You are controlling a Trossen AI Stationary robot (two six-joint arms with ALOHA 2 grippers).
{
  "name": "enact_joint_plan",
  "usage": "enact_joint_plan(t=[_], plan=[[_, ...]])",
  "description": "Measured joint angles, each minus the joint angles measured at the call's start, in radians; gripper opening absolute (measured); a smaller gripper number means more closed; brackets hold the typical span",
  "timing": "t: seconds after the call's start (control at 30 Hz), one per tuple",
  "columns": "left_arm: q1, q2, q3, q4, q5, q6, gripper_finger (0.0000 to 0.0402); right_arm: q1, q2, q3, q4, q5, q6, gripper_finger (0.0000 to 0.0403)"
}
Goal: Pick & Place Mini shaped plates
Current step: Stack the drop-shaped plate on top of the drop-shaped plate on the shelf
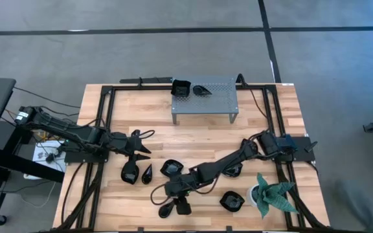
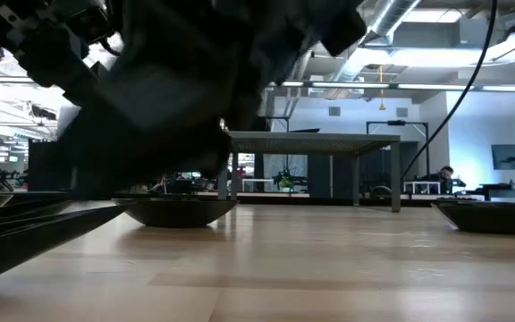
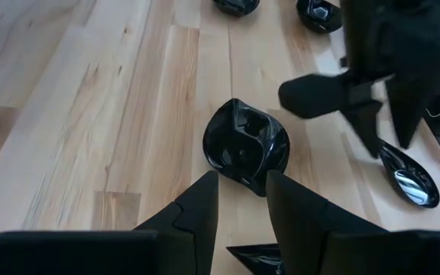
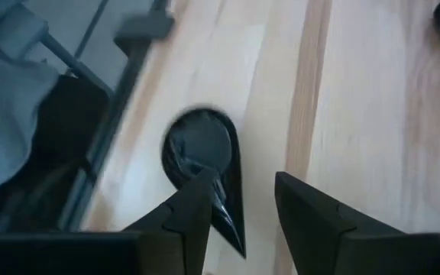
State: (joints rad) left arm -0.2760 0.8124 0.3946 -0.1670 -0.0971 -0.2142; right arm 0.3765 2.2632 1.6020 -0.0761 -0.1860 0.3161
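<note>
Several glossy black mini shaped plates lie on the wooden table; two more, a square one [image 1: 180, 87] and a teardrop [image 1: 203, 90], sit on the grey metal shelf [image 1: 206, 103]. My right gripper [image 4: 243, 202] is open near the table's near edge. It is over a teardrop plate [image 4: 201, 156], whose pointed tip [image 4: 234, 233] lies between the fingers. My left gripper [image 3: 241, 200] stands open above the table at the left. It holds nothing and points at a wavy-rimmed plate [image 3: 247, 145]. My right gripper comes slanting down over the teardrop plate, and one fingertip [image 4: 201, 191] stands in front of the plate's rim. I cannot tell whether it touches the plate, which lies flat on the table.
A green spiky plant [image 1: 274, 194] stands at the near right corner. Black frame rails [image 1: 102, 129] and cables run along the table's left and right sides. More plates lie around the right arm [image 1: 232, 201], [image 1: 129, 173]. Bare wood lies between the shelf and the arms.
</note>
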Motion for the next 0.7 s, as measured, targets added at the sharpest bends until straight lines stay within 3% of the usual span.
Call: enact_joint_plan(t=[0.7], plan=[[0.000,0.000,0.000,0.011,0.000,-0.001,0.0113,0.003,0.000,-0.005,-0.046,0.003,0.026,0.0126]])
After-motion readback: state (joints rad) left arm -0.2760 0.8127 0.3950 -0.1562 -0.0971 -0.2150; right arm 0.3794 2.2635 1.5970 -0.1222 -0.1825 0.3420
